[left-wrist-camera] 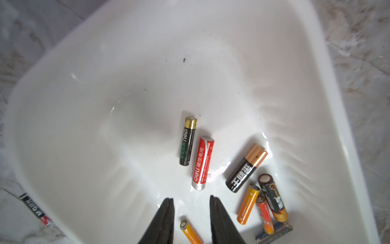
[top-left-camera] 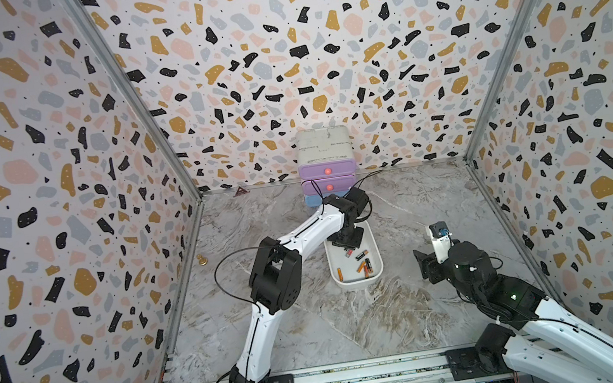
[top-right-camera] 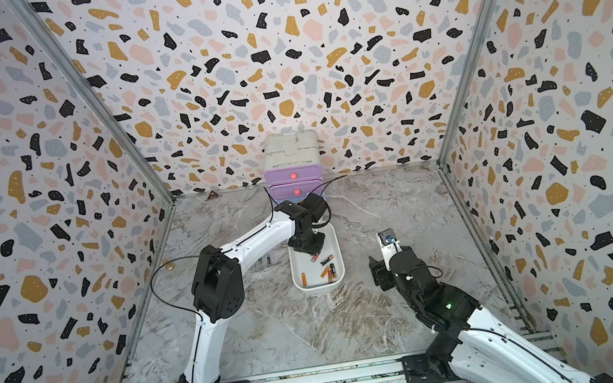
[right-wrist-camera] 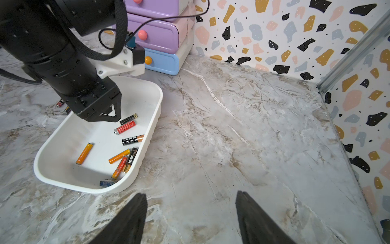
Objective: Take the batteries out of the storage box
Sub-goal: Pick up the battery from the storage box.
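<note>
Left fingers (left-wrist-camera: pixel 166 211): parted a little, empty, low inside the storage box (right-wrist-camera: pixel 52 175).
Right fingers (right-wrist-camera: pixel 135 209): wide apart, empty, over bare bench (right-wrist-camera: pixel 232 126) beside the box.
Batteries in the box, eight by my count:
- red battery (left-wrist-camera: pixel 203 162) just beside black-and-gold battery (left-wrist-camera: pixel 187 141)
- black-and-copper battery (left-wrist-camera: pixel 245 168)
- lone orange battery (left-wrist-camera: pixel 191 232)
- three bunched (right-wrist-camera: pixel 123 160) by the wall
- blue battery (right-wrist-camera: pixel 107 182) in the corner

Two batteries (right-wrist-camera: pixel 60 103) lie on the bench beyond the box.
Step in hand, I judge: pick the red. I square the left fingers across its length, go down to the box floor and close at mid-body, clear of its black-and-gold neighbour.
</note>
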Controlling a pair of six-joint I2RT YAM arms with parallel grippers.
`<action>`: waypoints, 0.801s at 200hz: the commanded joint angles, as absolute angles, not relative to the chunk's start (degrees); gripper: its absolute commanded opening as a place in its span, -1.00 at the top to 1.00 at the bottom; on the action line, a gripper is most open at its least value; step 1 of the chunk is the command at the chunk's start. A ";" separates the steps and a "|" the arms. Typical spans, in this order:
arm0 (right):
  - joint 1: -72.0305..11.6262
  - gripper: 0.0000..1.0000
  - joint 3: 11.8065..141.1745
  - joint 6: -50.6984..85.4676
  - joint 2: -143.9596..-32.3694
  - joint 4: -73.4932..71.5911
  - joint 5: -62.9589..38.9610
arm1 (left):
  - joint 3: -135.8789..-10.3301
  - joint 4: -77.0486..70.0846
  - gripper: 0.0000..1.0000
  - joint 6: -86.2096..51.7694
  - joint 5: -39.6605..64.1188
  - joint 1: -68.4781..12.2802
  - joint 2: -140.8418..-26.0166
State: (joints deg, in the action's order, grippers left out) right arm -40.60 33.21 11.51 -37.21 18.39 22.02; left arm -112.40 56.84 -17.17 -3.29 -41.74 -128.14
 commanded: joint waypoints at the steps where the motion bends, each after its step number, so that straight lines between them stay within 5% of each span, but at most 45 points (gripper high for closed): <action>1: -40.52 -0.43 33.49 11.51 -37.60 16.71 21.20 | -113.67 57.10 0.43 -16.54 -2.09 -42.10 -129.04; 90: -40.52 -0.43 34.19 6.50 -44.31 9.38 -4.30 | -115.14 56.09 0.49 -15.56 -0.75 -42.17 -134.01; 160: -40.52 -0.44 33.77 5.76 -42.51 10.20 -2.75 | -114.67 54.65 0.50 -15.65 -0.45 -42.10 -136.76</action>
State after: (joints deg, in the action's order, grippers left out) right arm -40.60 33.21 6.59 -44.31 10.59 -2.66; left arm -113.40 55.07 -16.10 -1.13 -42.06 -135.20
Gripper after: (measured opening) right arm 0.717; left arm 0.252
